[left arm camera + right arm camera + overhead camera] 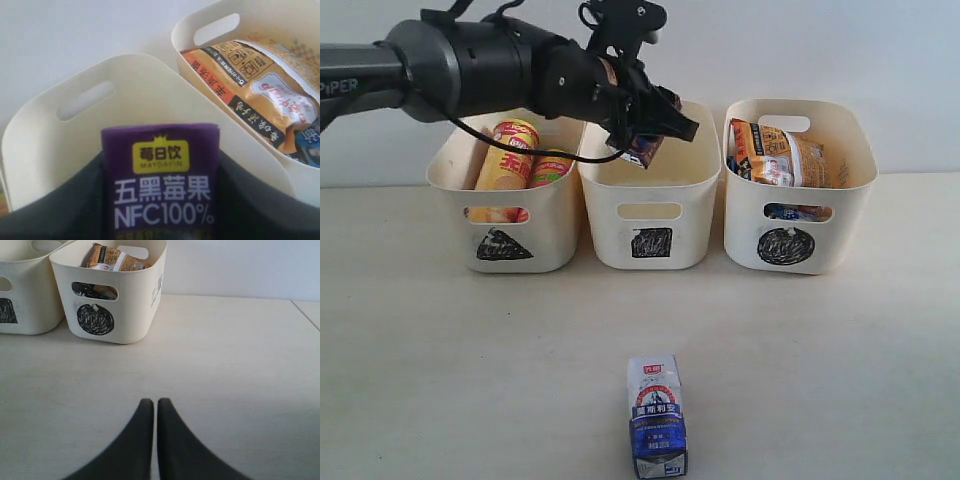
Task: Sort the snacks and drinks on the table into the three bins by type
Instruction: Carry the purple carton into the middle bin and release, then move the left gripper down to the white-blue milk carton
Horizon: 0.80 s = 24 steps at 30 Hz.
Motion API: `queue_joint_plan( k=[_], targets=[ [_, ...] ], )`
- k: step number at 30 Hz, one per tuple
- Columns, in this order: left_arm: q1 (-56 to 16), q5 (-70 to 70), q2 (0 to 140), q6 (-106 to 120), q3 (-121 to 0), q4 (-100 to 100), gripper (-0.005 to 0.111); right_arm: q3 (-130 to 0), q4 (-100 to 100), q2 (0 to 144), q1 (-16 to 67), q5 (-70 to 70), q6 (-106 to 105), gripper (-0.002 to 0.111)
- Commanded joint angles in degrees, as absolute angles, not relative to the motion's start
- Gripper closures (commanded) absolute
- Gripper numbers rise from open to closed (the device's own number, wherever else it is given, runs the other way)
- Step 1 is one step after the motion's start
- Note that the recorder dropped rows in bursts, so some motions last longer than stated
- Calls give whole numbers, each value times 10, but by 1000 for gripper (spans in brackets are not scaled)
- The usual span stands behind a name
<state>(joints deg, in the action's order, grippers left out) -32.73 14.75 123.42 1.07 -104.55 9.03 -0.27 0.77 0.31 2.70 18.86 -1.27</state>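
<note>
My left gripper (655, 130) hangs over the middle bin (645, 215), the one marked with a square, shut on the dark purple carton (161, 180). That carton (642, 152) sits just above the bin's rim. The white and blue carton (657, 418) lies on the table (470, 380) near the front edge. Two chip tubes (512, 155) stand in the triangle bin (505, 225). The orange-tan bag (785, 155) fills the circle bin (800, 230), with a blue bag (307, 142) beside it. My right gripper (151, 402) is shut and holds nothing, low over the table.
A pale wall (880, 60) stands right behind the bins. In the right wrist view a table edge (305, 315) shows at the far side, right of the circle bin (112, 305).
</note>
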Motion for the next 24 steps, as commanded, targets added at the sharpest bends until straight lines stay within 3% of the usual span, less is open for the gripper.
queue_joint_plan(
  k=[1,8,10,14,18,24],
  targets=[
    [-329,101,1247,12,-1053,116,103,0,6,0,23,186,-13,108],
    [-313,88,1271,10,-1053,113,98,0,6,0,23,186,-13,108],
    [-310,88,1277,10,-1053,113,86,0,6,0,23,186,-13,108],
    [-310,83,1278,10,-1053,113,51,0,6,0,23,186,-13,108],
    [-310,74,1278,10,-1053,113,28,0,6,0,23,186,-13,108],
    [-311,107,1265,10,-1053,113,27,0,6,0,23,186,-13,108]
  ],
)
